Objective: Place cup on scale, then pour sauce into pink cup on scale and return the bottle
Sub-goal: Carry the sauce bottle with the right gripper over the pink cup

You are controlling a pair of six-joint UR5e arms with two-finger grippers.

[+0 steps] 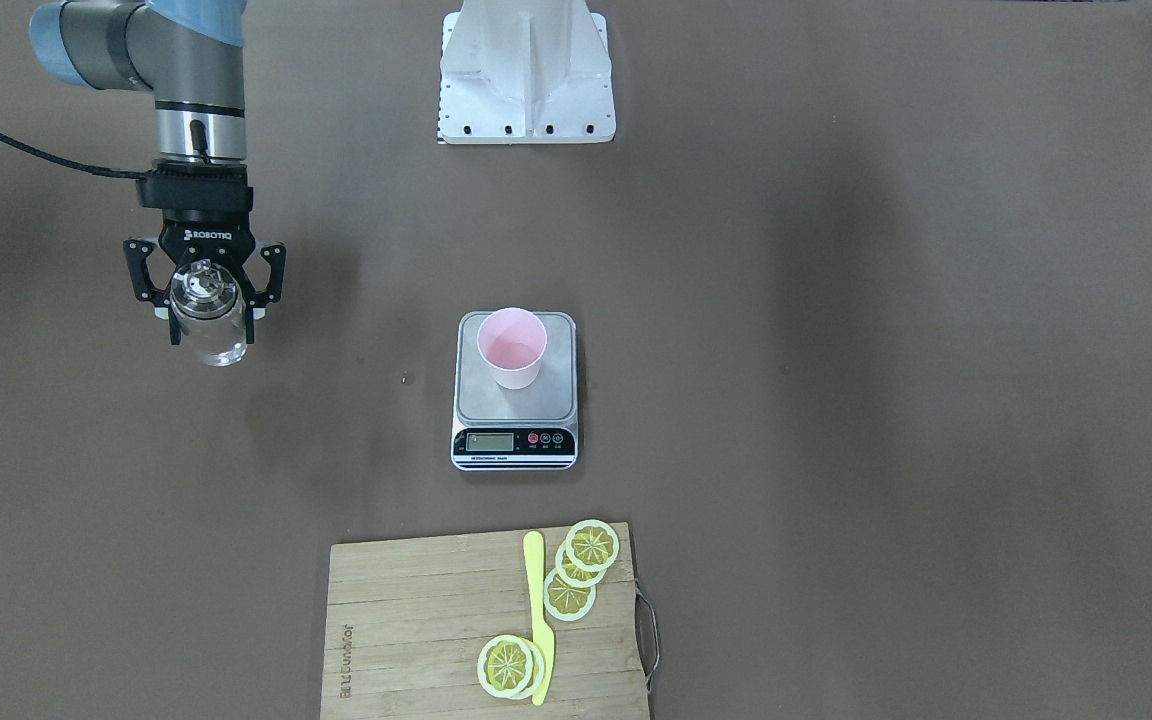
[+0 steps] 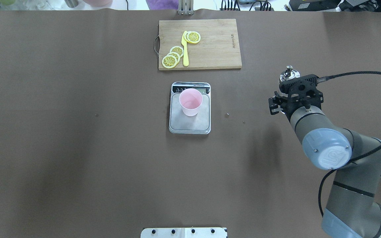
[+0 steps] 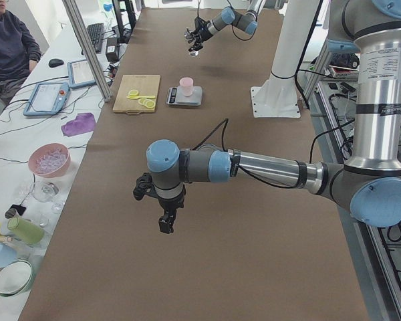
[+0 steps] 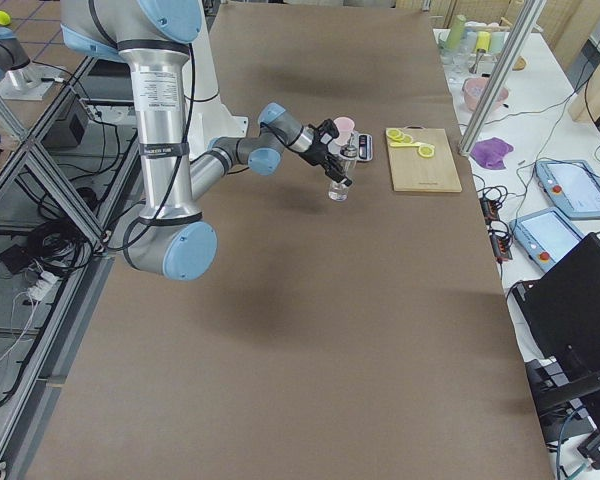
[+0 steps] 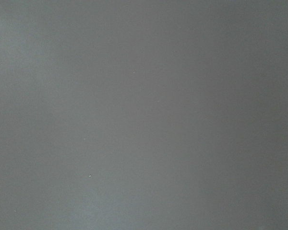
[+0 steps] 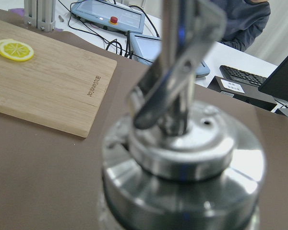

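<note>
Where the right jaws reach out over the table (image 1: 836, 400), they are clamped on the one bottle (image 1: 208, 325), with a black finger (image 1: 174, 322) against each side of its clear glass. The bottle stands upright between them. Its metal spout (image 6: 182, 96) rises just above the jaws and fills the right wrist view. I cannot tell whether the bottle's base touches the table or hangs just over it.

Well apart from those jaws, on their left and about level with them, sits the one scale (image 1: 481, 400). The single pink cup (image 1: 512, 348) stands upright on the scale's steel platform, near its middle. I cannot tell whether the cup holds any liquid.

Farther out, beyond the scale and forward-left of the right jaws, lies one wooden cutting board (image 1: 416, 610). It carries one yellow knife (image 1: 539, 625) and five lemon slices (image 1: 592, 545): three overlapping on one side of the blade and two stacked on the other.

Farthest from the right jaws, the left arm (image 3: 254, 167) holds the left jaws above bare table, pointing down, with nothing near them. Only the left side view shows them, so I cannot tell whether they are apart or together. One person (image 3: 10, 47) sits at a desk beyond the table's far side.
</note>
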